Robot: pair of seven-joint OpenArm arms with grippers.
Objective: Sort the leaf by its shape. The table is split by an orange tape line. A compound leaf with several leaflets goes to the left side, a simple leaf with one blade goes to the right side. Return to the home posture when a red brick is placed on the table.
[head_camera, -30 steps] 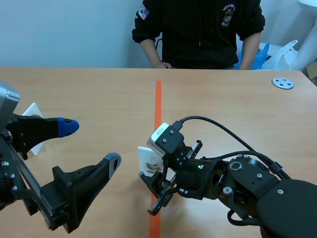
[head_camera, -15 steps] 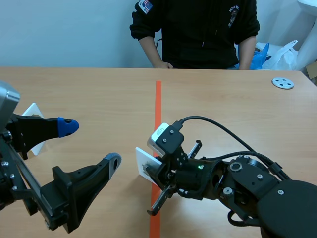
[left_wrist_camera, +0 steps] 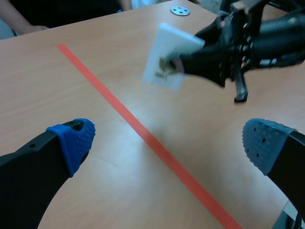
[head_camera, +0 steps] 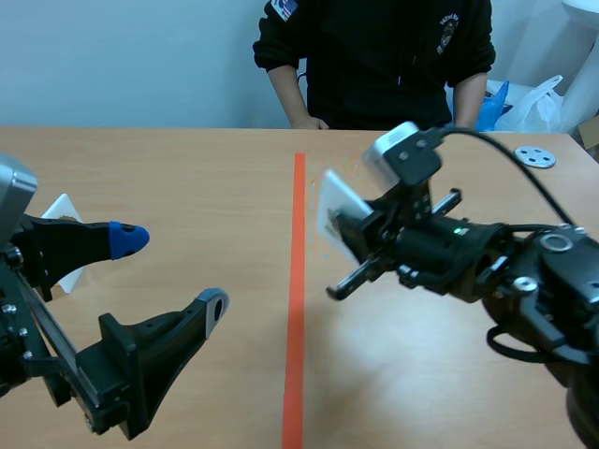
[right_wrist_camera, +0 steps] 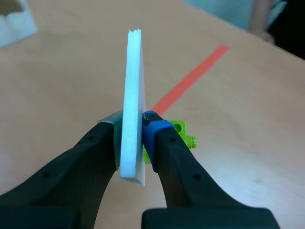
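Note:
My right gripper (head_camera: 353,231) is shut on a white card (head_camera: 339,208) and holds it upright in the air, just right of the orange tape line (head_camera: 297,281). The left wrist view shows the card (left_wrist_camera: 167,62) with a small leaf picture (left_wrist_camera: 164,72) on it, too blurred to tell its shape. The right wrist view has the card (right_wrist_camera: 133,95) edge-on between my right gripper's (right_wrist_camera: 133,136) pads. My left gripper (head_camera: 168,271) stands open over the table's left half, holding nothing (left_wrist_camera: 167,143).
A second white card (head_camera: 59,213) lies at the far left, partly behind my left finger. A person sits across the table. A grey disc (head_camera: 534,156) lies at the back right. A lime-green block (right_wrist_camera: 180,133) shows behind my right finger.
The right arm has lifted the card from low over the tape line near the front and carried it up, further away and to the right. The left arm has not moved.

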